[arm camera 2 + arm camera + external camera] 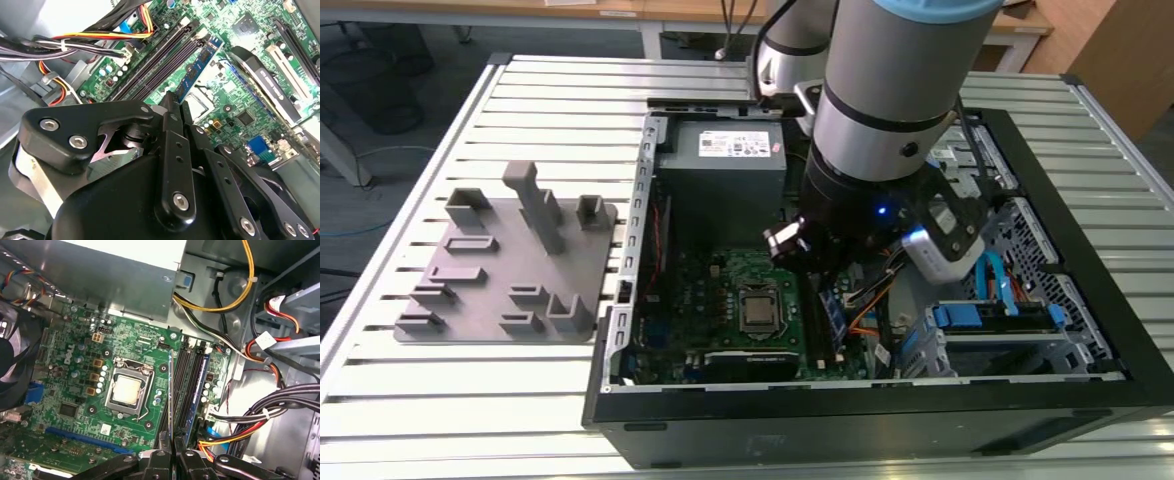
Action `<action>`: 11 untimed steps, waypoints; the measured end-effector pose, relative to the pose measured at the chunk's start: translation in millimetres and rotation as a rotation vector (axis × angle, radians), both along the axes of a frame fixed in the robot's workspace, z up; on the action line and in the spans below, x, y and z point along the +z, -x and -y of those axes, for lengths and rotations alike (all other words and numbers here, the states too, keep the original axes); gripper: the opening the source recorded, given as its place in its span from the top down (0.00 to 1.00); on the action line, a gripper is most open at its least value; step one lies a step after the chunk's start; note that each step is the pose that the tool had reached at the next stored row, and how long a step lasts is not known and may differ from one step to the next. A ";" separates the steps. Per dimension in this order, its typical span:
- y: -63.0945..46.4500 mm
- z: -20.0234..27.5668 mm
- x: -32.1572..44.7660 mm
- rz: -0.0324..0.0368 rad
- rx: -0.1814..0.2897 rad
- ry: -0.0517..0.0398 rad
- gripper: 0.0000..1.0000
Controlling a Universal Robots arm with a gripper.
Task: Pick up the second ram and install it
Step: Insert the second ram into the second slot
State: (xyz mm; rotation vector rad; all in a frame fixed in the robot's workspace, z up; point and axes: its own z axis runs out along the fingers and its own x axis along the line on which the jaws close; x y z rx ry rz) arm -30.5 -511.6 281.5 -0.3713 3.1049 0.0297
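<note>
My pincer (170, 102) is clamped on the second ram (198, 67), holding it on edge just above the motherboard's black slots (150, 67). If it is skewed to the slot, it may jam or slip in my grip. The first wrist view shows another blue stick (200, 385) seated alongside; the second wrist view doesn't.

Lit bright & even from overhead across table (440, 420); went dim inside case (881, 425); caught glare on PSU (100, 275); rendered gripper (172, 102) near-black.
</note>
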 end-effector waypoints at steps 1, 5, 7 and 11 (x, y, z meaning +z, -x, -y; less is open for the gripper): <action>0.0 0.0 0.0 0.0000 -0.007 0.0000 0.86; 0.0 0.0 -0.1 0.0000 -0.033 0.0000 0.86; 0.0 0.0 -0.1 0.0000 -0.042 0.0001 0.86; 0.0 0.0 -0.1 0.0000 -0.068 0.0002 0.86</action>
